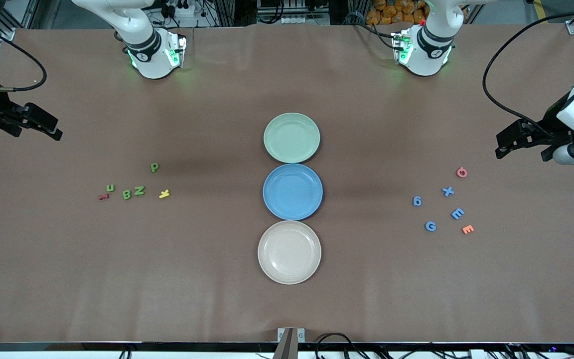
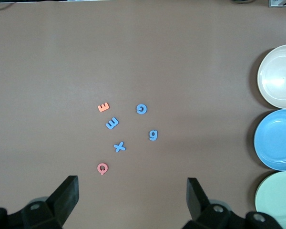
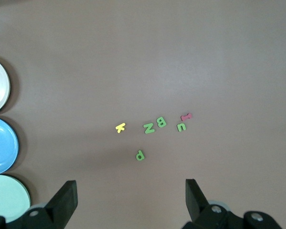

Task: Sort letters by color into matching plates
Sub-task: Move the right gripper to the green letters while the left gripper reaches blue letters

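Note:
Green letters P, U, B and Z lie toward the right arm's end. Blue letters X, 6, E and G lie toward the left arm's end. The pale green plate and the blue plate sit mid-table, both empty. My right gripper is open and empty, up over bare table near the green letters. My left gripper is open and empty, up over bare table near the blue letters.
A cream plate sits nearest the front camera, touching the blue plate. A yellow K and a red I lie among the green letters. A red Q and an orange E lie among the blue ones.

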`<state>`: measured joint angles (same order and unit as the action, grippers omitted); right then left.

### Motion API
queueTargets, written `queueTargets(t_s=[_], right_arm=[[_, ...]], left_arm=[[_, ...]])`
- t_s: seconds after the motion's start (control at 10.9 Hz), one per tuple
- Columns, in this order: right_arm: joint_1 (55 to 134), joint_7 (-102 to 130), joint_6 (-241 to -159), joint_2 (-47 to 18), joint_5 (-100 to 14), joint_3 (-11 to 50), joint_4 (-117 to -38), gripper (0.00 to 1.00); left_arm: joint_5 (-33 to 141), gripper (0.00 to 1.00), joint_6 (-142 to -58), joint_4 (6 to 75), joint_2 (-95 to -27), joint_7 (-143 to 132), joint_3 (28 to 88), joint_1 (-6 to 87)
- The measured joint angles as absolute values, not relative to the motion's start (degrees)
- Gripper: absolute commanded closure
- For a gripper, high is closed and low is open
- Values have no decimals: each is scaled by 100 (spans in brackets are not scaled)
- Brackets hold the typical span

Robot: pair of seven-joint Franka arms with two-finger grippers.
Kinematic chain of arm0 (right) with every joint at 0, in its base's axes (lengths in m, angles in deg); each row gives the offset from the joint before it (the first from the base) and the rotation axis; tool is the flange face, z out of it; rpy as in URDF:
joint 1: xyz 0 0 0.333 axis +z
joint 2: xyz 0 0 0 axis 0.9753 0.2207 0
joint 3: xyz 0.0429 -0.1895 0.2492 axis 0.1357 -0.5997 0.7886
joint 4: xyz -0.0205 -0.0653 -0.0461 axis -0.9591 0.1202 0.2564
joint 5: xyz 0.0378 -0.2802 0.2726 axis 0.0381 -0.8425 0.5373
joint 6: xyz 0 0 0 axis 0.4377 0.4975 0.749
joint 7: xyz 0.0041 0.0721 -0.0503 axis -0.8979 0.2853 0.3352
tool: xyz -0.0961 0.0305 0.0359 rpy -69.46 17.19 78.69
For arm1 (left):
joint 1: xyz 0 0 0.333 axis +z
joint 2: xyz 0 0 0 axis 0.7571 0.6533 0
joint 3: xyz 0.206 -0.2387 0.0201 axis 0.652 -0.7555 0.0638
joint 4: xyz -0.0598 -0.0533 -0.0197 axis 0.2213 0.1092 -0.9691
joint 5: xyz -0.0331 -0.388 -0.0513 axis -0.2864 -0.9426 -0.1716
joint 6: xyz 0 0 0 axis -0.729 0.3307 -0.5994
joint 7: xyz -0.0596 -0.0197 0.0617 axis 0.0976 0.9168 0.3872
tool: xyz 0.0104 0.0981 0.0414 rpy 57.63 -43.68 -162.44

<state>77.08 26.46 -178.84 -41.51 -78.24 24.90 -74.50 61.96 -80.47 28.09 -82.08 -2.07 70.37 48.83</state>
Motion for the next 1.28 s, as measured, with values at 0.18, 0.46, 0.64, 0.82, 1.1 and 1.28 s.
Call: queueTargets(t_s=[0.18, 0.46, 0.64, 0.82, 1.1, 1.28], right_arm=[[7722, 2643, -17900, -4151, -7834, 2484, -7428, 0], [7911, 2532, -17922, -4151, -8126, 2403, -7421, 0], [7922, 2296, -17944, -4151, -8154, 2387, -7421, 0], [7921, 2211, -17951, -4151, -8153, 2356, -7421, 0], [7923, 2195, -17952, -4098, -8152, 2349, -7439, 0], [7955, 1974, -18031, -3801, -8150, 2353, -7563, 0]], left_arm=[[6196, 0, -8047, 2809, -8208, -210, 7037, 4883], [6196, 0, -8047, 2810, -8208, -332, 7036, 4883], [6196, 0, -8045, 2840, -8203, -368, 7036, 4882], [6196, 0, -8046, 2930, -8122, -393, 7040, 4901], [6196, 0, -8458, 3367, -7985, -393, 7058, 4961], [6196, 0, -8657, 3719, -7983, -393, 7060, 4986]])
